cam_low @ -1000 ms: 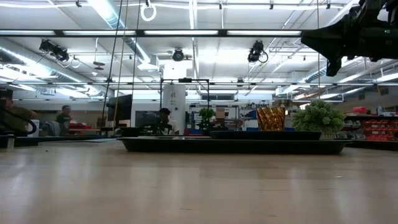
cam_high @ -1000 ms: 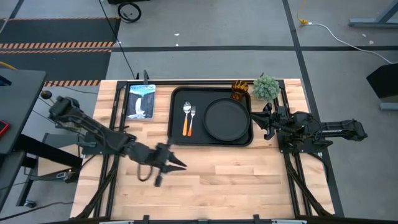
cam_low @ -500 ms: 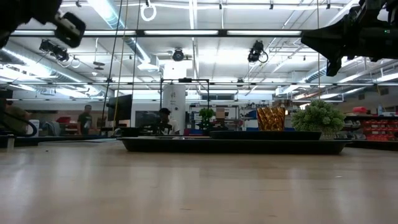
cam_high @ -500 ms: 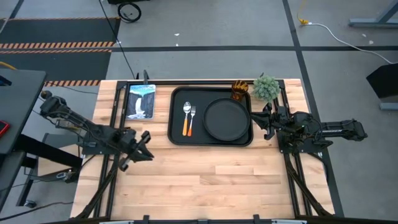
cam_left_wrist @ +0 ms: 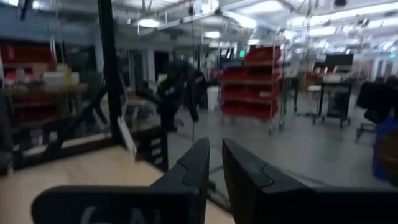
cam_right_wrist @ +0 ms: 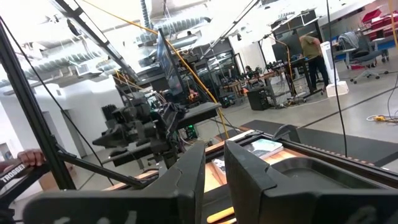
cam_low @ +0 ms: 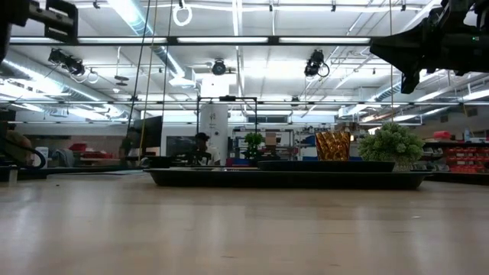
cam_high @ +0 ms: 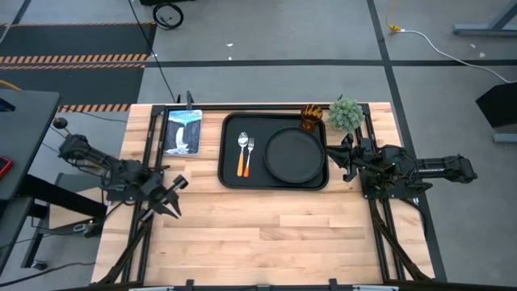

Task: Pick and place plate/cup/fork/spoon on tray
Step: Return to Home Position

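From where I stand, the cup (cam_high: pixel 312 116) looks light, hard and ribbed, likely brittle, so I would take it by the wall, across its width. It stands at the far corner of the tray (cam_high: pixel 229 153), just ahead of the right tool (cam_high: pixel 345 158) and beside the plant ball (cam_high: pixel 345 113). The plate (cam_high: pixel 295 155), fork (cam_high: pixel 250 155) and spoon (cam_high: pixel 241 153) lie on the tray. That tool hangs by the tray's edge, fingers nearly closed with a slim gap, holding nothing. The left tool (cam_high: pixel 170 195) is well away from the tray over the desk (cam_high: pixel 283 242), equally narrow and empty.
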Robot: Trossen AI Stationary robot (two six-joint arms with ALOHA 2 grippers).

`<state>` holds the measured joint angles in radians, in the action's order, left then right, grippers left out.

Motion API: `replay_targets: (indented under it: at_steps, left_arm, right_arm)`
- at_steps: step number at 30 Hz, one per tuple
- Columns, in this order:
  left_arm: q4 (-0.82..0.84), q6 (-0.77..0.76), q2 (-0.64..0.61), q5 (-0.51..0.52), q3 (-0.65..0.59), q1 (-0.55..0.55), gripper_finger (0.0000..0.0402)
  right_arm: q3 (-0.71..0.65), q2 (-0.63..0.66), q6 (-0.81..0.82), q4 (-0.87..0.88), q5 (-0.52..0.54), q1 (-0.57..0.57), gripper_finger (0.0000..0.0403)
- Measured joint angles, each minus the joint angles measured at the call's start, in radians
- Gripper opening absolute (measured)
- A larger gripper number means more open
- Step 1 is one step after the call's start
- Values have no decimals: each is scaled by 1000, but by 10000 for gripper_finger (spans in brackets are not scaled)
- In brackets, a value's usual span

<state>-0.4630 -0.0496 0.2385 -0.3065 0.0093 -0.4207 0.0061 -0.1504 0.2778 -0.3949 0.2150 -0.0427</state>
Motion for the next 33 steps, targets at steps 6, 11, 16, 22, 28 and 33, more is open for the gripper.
replay_targets:
  at_steps: [6,11,16,22,28,33]
  left_arm:
    - [206,10,-96,65,0,14,53]
    - [399,10,-173,152,0,23,53]
    - [414,37,-209,210,1,33,53]
    - [431,-20,-229,218,1,79,53]
    - [433,-113,-228,218,1,148,53]
    - [399,-116,-227,216,-1,163,53]
  right_arm:
    - [0,0,0,0,0,0,68]
    - [0,0,0,0,0,0,68]
    - [0,0,0,0,0,0,68]
    - [0,0,0,0,0,0,68]
    - [0,0,0,0,0,0,68]
    - [0,0,0,0,0,0,68]
